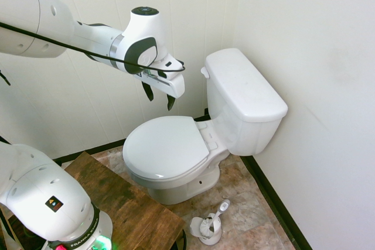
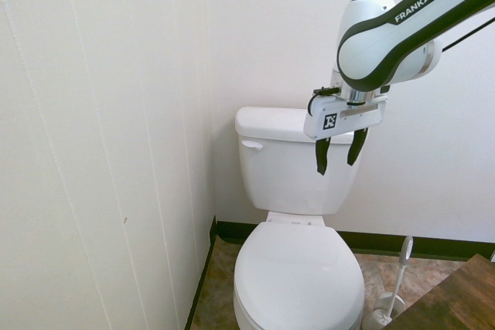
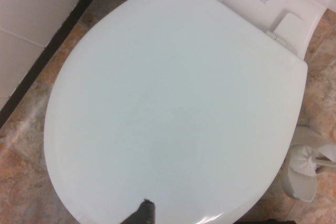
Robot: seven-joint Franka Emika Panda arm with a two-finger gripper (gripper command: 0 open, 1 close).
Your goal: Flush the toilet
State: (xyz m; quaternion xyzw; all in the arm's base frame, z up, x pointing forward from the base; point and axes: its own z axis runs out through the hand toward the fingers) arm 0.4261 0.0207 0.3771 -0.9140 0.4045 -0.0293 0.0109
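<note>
The gripper (image 1: 159, 96), fingers parted and empty, hangs above the closed seat lid of the toilet (image 1: 193, 144), whose small flush lever (image 1: 204, 72) on the tank's front corner probably needs only a firm downward push.

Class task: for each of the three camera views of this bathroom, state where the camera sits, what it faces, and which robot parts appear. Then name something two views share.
First exterior view: high beside the arm's base, looking down at the toilet; base, arm and open end effector show.
Second exterior view: facing the tank front; forearm and end effector show.
Wrist view: straight down on the closed seat lid.
Shared: all show the toilet brush.
</note>
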